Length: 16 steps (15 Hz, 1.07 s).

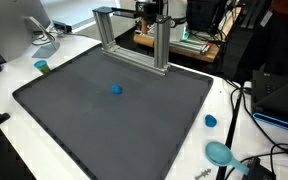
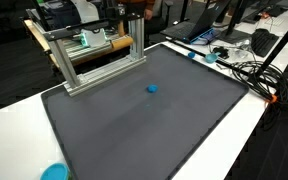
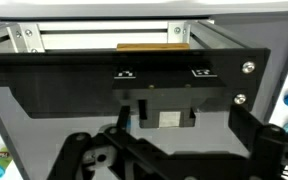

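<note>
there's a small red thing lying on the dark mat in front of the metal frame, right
Not quite: the small thing is blue, not red. It does lie on the dark mat in front of the metal frame, as both exterior views show.

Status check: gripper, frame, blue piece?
Gripper open, empty, near metal frame top. Blue object on mat, untouched. Frame is the closest obstruction.
</note>
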Motion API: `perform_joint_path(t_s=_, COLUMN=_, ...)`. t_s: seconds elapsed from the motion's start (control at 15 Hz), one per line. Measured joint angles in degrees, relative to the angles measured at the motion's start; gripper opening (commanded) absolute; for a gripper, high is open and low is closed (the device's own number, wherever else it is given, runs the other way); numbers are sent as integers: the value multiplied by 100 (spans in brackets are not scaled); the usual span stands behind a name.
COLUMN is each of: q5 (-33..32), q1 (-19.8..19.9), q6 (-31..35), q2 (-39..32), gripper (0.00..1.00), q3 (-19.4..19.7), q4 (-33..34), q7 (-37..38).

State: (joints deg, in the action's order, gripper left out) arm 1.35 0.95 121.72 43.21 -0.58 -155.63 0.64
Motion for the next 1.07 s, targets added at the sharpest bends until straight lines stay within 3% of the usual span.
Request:
perform_joint_path(t_s=0.33, q5=0, q1=56, q6=14, q2=-96, gripper=97, q3=-11, q4=1, q7=55)
perform_joint_path(t_s=0.6, q5=-9, q1=57, q6=46, q2=-108, gripper=87, q3=-80, q4=1, q7=237)
perform_joint_path(t_s=1.07, q5=-104, q1=95, q6=135, q2=-182, gripper=86, q3=-204, q4=0, q7=440)
